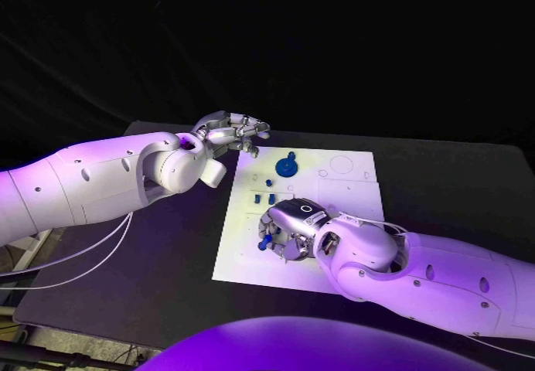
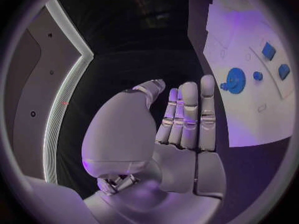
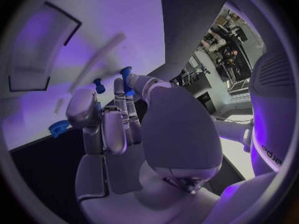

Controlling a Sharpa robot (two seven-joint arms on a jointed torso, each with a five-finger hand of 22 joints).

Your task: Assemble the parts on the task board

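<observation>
- The white task board was seen lying flat in the middle of the black surface, with its long side running away from the robot.
- A round blue part was seen near the far end of the board. A short stub stuck out from its edge, pointing to the far side.
- Some small blue parts were seen in a little group near the middle of the board, just beside the right hand. It could not be told if they were pushed into holes or only lying there.
- A few outlined spots at the far right of the board looked unfilled, so the job was judged to be partly done, with more parts left to fit.
- The right hand was held well above the near half of the board, with its fingers bent down.
- A small blue part was seen pinched at its fingertips. Its long axis seemed to run along the fingers, toward the board.
- The left hand was held up at the far left corner of the board, off its edge.
- In the left wrist view its fingers were seen straight and close together, and nothing was held in it.
</observation>
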